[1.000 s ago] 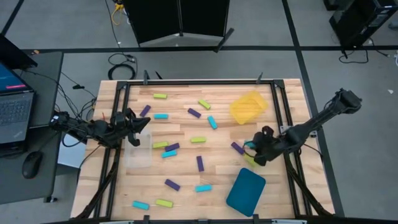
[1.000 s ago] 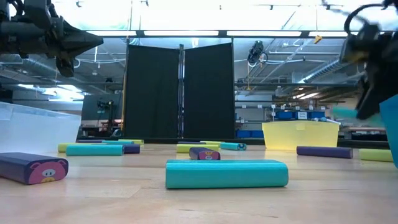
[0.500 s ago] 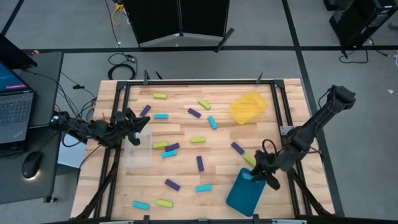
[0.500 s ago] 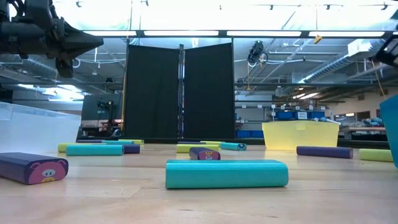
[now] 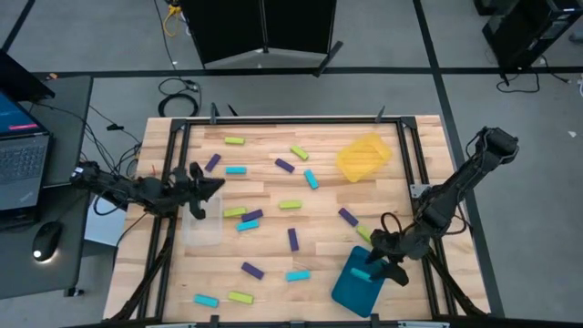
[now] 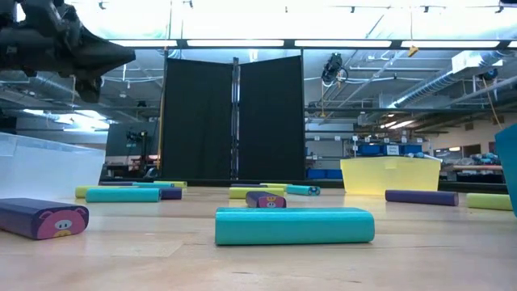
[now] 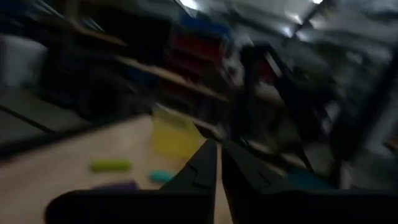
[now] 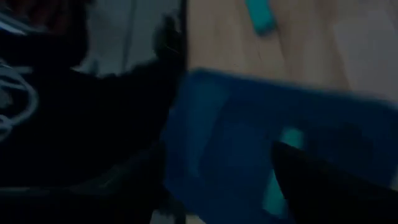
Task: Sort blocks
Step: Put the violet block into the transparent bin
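Spreading across the wooden table [image 5: 273, 196], purple, cyan and green blocks [image 5: 290, 205] leave bare gaps; right gripper [image 5: 375, 261], jaws apart, hangs over the teal tray [image 5: 351, 290], a cyan block [image 5: 362, 273] beneath; left gripper [image 5: 202, 187], jaws nearly closed and empty, borders the clear tray [image 5: 202, 230]

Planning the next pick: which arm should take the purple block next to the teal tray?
Right. The right gripper hangs open over the teal tray, close to that purple block. The left gripper sits across the table by the clear tray.
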`<state>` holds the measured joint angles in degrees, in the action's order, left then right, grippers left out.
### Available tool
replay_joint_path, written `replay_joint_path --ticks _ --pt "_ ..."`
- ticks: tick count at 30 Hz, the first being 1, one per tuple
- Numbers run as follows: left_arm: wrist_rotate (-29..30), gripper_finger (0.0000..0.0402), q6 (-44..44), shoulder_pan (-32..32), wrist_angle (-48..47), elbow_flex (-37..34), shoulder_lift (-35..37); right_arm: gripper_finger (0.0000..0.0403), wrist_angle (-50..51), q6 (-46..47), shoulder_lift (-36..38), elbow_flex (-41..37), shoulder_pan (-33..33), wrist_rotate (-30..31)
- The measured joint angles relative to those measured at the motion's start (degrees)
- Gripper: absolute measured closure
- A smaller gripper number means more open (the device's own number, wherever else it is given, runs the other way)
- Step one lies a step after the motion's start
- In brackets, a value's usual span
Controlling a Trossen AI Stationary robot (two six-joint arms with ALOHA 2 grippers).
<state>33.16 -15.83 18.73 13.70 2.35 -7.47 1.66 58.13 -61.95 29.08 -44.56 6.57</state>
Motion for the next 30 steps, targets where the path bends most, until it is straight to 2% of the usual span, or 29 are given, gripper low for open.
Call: replay_joint_path --ticks 4,10,17,20,24,30 --pt "-6.2 0.0331 -3.1 0.0 -2.8 5.1 -9.8 0.0103 -5.5 -7.8 2.6 0.0 2.1 3.9" --pt "-14.4 0.0276 -2.0 0.0 -10.8 16.9 -31.5 0.0116 -16.6 -24.8 5.2 0.1 5.9 9.2" --pt "-25.9 0.0233 0.5 1.5 -21.8 31.8 -55.5 0.0116 -30.9 -46.8 4.1 0.1 9.8 15.1" --pt "-27.8 0.0222 2.8 3.9 -25.9 37.7 -64.0 0.0112 -31.0 -50.1 4.1 0.1 12.2 17.8" --pt "-27.8 0.0217 3.8 8.2 -32.3 45.6 -73.5 0.0108 -30.8 -51.4 4.0 0.1 14.9 17.9" --pt "-28.2 0.0217 3.3 14.0 -39.1 53.6 -85.2 0.0108 -30.7 -54.0 3.9 0.1 17.1 17.9"
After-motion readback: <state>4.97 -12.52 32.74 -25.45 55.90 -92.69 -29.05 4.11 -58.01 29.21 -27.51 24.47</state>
